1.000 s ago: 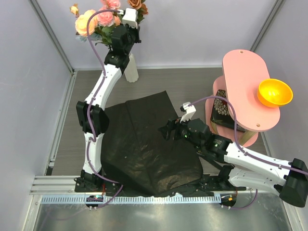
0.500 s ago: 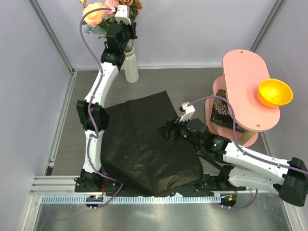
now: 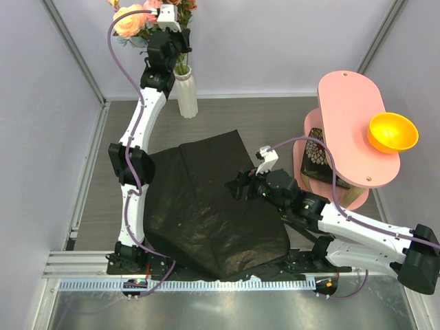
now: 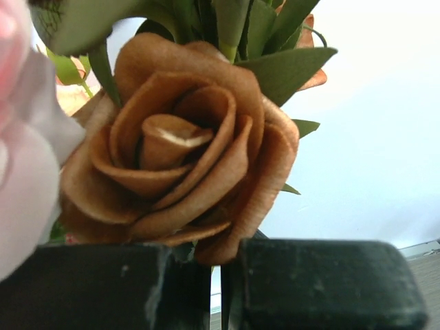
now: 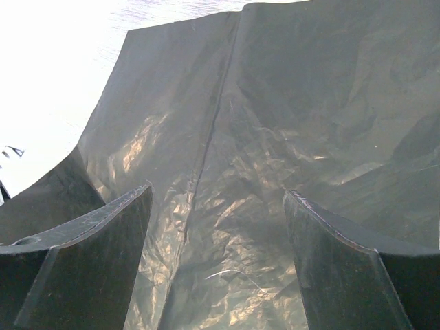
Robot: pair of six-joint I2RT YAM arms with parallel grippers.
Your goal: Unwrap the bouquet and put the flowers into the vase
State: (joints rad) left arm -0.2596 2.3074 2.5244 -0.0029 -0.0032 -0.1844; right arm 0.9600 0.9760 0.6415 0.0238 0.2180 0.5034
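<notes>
The flowers (image 3: pixel 132 20), pink, peach and rust roses on green stems, stand bunched at the back left, their heads partly cut off by the top of the overhead view. My left gripper (image 3: pixel 175 49) is shut on their stems just above the vase (image 3: pixel 185 96), a ribbed white cylinder standing upright. Green stems run down to its mouth. In the left wrist view a rust rose (image 4: pixel 179 151) fills the frame above my left gripper (image 4: pixel 220 258). The bouquet's black wrapper (image 3: pixel 206 206) lies spread flat on the table. My right gripper (image 3: pixel 237 187) hovers open over the wrapper (image 5: pixel 275 103), holding nothing.
A pink two-tier stand (image 3: pixel 357 124) at the right carries an orange bowl (image 3: pixel 392 132), with a dark patterned box (image 3: pixel 317 158) on its lower shelf. Grey walls close in the back and sides. A metal rail (image 3: pixel 206 283) runs along the near edge.
My left arm has carried the flowers up and toward the back wall. The vase still stands upright. The right arm has stayed still.
</notes>
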